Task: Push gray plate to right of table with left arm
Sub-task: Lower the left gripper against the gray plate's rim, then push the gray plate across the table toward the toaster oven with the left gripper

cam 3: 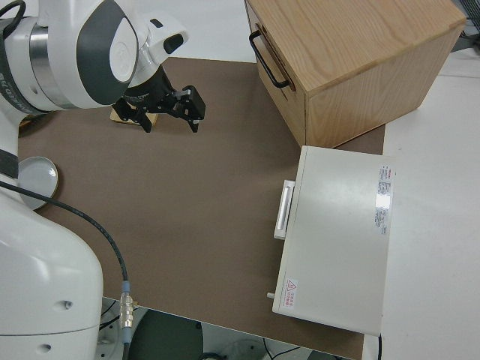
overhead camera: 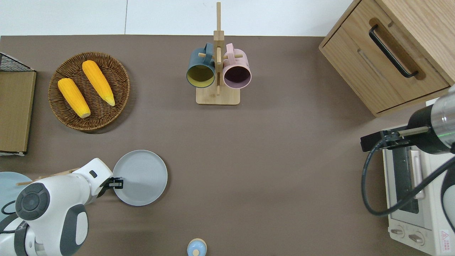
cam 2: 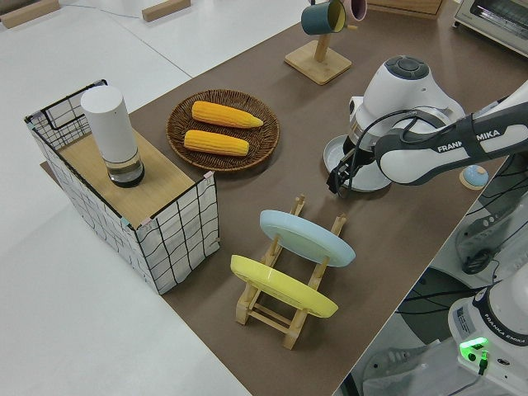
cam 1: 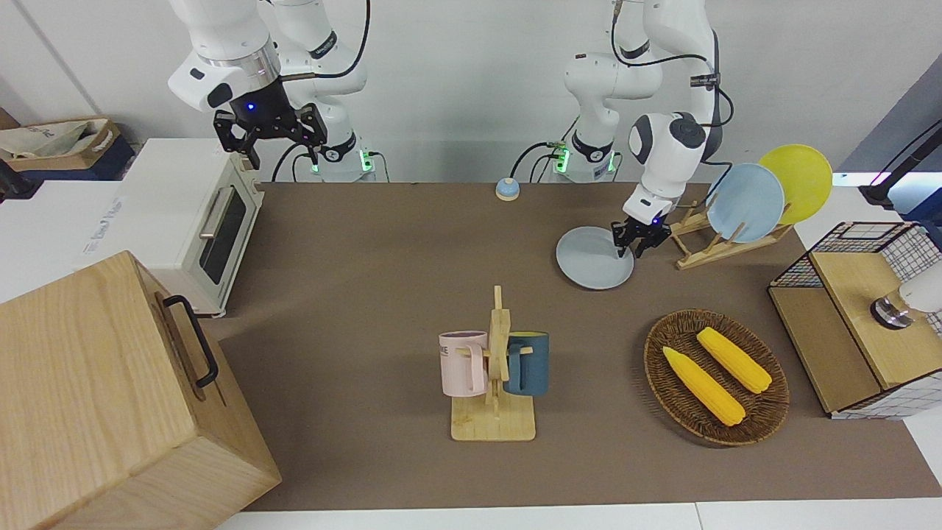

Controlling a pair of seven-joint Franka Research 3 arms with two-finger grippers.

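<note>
The left claw (overhead camera: 116,183) sits low at the rim of the gray plate (overhead camera: 142,177), on the edge that faces the left arm's end of the table (overhead camera: 284,160), with its fingers part open and closing; whether they already touch the rim is hard to tell from here. That placement suits a lift and not a push: part-open fingers closing on either side of the low rim can grip the plate and pick it up off the table. The plate lies flat on the table directly ahead of the claw, with open brown surface stretching on from its opposite edge, so that side looks free. Close on the claw's other side stands the wooden dish rack (cam 1: 706,239) holding the light-blue plate (cam 1: 745,202) and the yellow plate (cam 1: 796,182), so the arm has little room there. The right arm is parked, its claw (cam 1: 270,136) spread open.
</note>
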